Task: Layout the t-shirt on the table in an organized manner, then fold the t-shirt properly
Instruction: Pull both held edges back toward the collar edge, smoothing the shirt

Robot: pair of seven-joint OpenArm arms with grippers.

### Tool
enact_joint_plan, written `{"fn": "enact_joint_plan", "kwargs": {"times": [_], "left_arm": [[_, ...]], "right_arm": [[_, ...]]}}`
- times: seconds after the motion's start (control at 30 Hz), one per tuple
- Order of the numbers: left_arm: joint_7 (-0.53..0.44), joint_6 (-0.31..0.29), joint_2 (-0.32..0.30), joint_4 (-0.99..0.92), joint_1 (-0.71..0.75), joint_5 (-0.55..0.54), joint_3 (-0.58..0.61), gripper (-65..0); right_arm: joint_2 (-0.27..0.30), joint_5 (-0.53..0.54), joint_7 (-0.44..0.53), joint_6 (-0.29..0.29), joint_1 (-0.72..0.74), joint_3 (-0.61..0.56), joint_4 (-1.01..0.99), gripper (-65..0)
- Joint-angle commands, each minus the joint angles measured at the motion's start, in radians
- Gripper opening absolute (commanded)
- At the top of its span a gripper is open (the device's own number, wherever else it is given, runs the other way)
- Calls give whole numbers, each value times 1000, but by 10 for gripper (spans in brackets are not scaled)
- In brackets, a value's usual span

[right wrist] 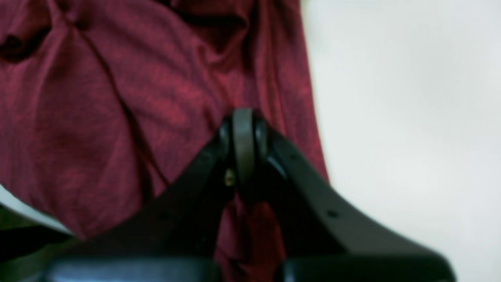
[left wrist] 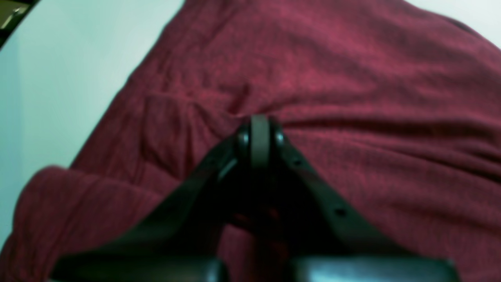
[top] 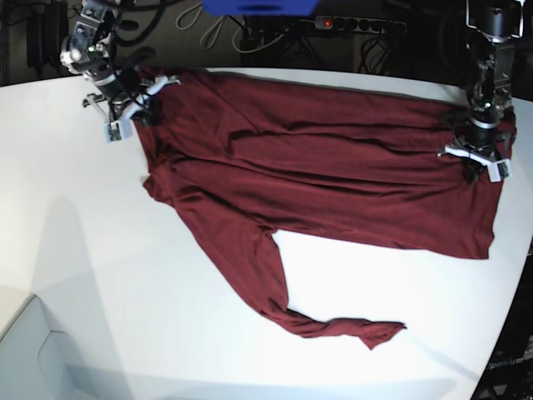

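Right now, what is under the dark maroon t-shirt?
The white glossy table lies under the wrinkly dark maroon t-shirt, showing bare all around it. Whether anything else sits beneath the fabric cannot be seen; the cloth covers that area.

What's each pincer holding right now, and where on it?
Both grip the t-shirt. The left pincer is shut on fabric at one far end; the right pincer pinches the opposite far end, near its edge.
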Motion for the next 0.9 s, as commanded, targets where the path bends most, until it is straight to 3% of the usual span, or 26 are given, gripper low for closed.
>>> {"fn": "enact_joint_plan", "kwargs": {"times": [0.0,0.27,0.63,0.87], "left_arm": [[54,-1,-11,11,6,9,3,-648],[54,-1,-11,75,26,4,-7,-648],[54,-1,-12,236,41,3,-240,-648],[54,-1,-14,113,-92,10,-260,-648]], "right_arm": [[0,-34,-45,3,-13,3,15,-650],[-1,-34,-45,3,-31,11,104,-650],[-1,-34,-53,3,53,5,264,-650],[6,-38,-54,3,165,-81,233,-650]]}}
